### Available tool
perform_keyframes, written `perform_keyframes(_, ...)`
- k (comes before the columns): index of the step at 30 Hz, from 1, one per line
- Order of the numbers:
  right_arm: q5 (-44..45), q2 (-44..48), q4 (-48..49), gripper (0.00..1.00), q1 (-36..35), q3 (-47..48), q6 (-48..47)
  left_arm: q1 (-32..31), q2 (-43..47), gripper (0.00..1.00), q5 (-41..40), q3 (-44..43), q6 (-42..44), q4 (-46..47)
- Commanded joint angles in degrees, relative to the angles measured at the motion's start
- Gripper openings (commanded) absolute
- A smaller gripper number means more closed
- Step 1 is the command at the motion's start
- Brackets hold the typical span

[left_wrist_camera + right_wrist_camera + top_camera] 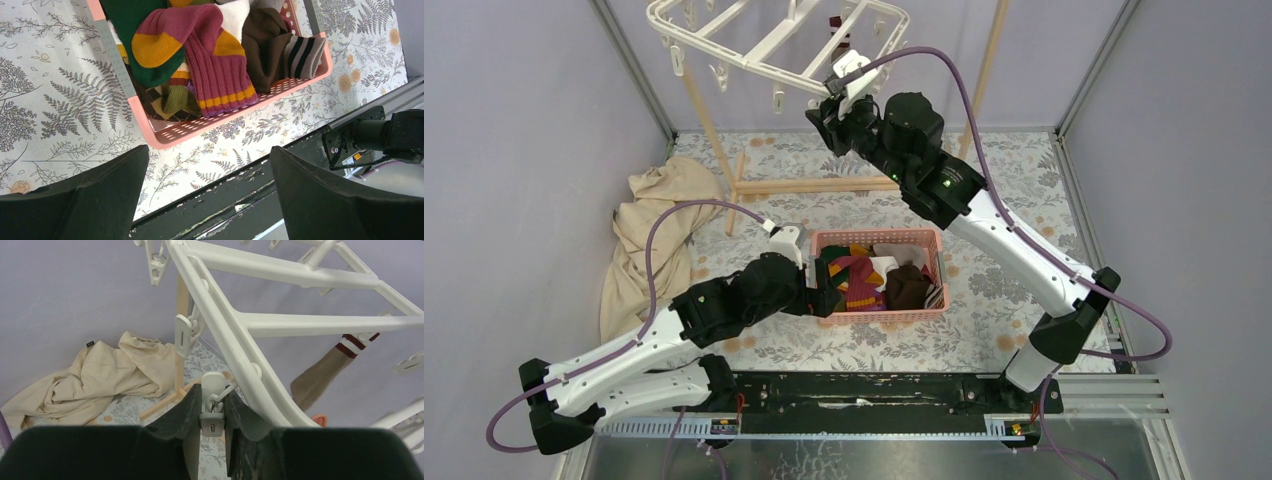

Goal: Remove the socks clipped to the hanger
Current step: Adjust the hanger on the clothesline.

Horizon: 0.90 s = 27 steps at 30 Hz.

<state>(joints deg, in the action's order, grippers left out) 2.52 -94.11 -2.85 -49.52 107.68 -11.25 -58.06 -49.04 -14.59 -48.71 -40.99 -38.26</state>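
The white hanger (764,45) hangs at the top back; it fills the right wrist view (280,272). My right gripper (836,88) is raised to its near rim and shut on one dangling clip (212,422), with a finger on each side. One brown sock with a maroon-striped cuff (320,372) still hangs from a clip farther along. Several socks (869,280) lie in a pink basket (879,236); they also show in the left wrist view (210,60). My left gripper (822,292) is open and empty, low by the basket's left side (210,155).
A large beige cloth (649,240) lies crumpled at the left wall. A light wooden pole frame (814,185) stands behind the basket and carries the hanger. A black rail (854,395) runs along the table's near edge. Purple walls close in on three sides.
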Motion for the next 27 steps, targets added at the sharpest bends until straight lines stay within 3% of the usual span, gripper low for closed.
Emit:
perform_keyframes(1, 1.5, -0.8, -0.7, 0.18, -2.8, 3.2, -3.4, 0.4, 0.6, 0.99, -1.3, 0.6, 0.3, 1.1)
perform_keyframes(10, 7.8, 5.2, 2.4, 0.18, -3.2, -3.3, -3.0, 0.4, 3.3, 0.99, -3.6, -3.4, 0.2, 0.9)
perform_keyframes(16, 12.5, 8.1, 1.8, 0.18, -3.1, -5.4, -4.6, 0.5, -1.0, 0.99, -11.9, -17.5, 4.0, 3.0)
perform_keyframes(22, 15.3, 9.9, 0.1, 0.17, -1.6, -5.9, -3.8, 2.2, -9.7, 0.99, -15.5, -32.5, 15.7, 12.2)
perform_keyframes(27, 13.9, 12.0, -0.9, 0.17, 0.6, -6.9, -1.9, 12.1, -19.6, 0.8, -7.1, -46.0, 18.1, 12.5)
